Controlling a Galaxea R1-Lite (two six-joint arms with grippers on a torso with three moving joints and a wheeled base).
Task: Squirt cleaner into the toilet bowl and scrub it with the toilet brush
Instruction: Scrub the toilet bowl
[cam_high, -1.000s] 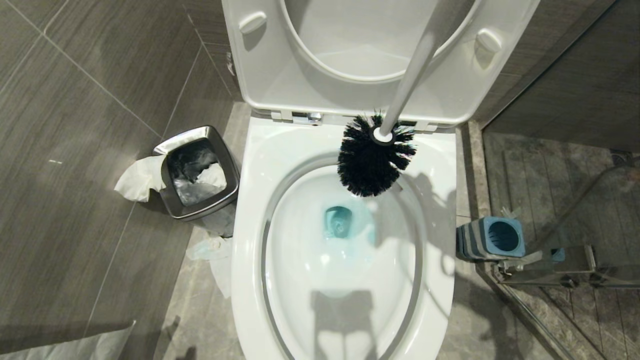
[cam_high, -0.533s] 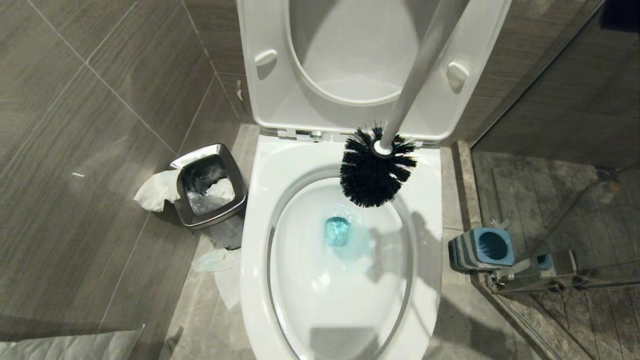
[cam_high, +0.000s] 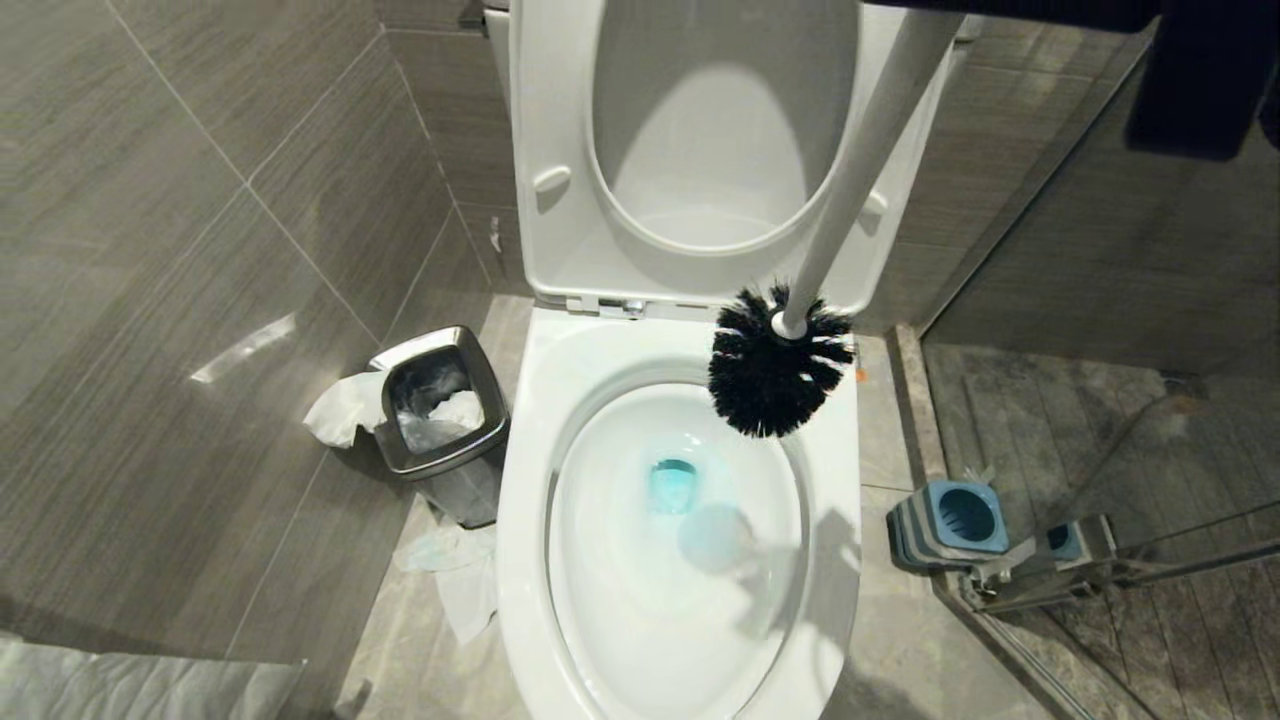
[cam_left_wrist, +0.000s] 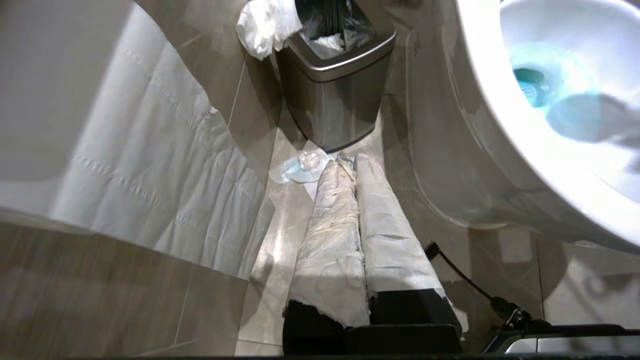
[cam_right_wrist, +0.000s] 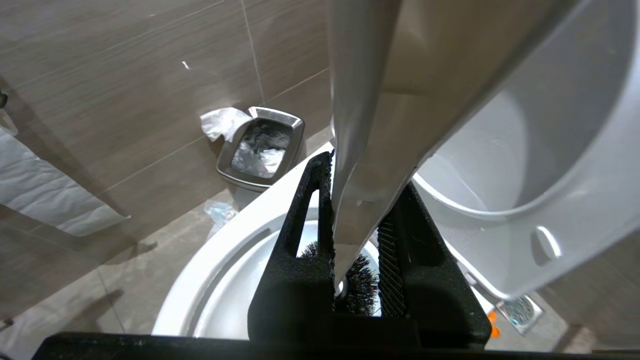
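Not much of the robot shows here. The left tool (cam_left_wrist: 350, 175) has two long fingers (cam_left_wrist: 330, 240) wrapped in wrinkly white cloth or paper, torn at the base where black housing peeks out. A thin black cable (cam_left_wrist: 465, 280) with a chunky plug runs beside it to a white-and-black casing. The right tool (cam_right_wrist: 357, 240) is all matte black: rough, grainy fingers (cam_right_wrist: 305, 235), one with a long slot cut through, the other with a ribbed pad on its inner face. From the head camera the robot is only dark blurry bulk at the top right corner.
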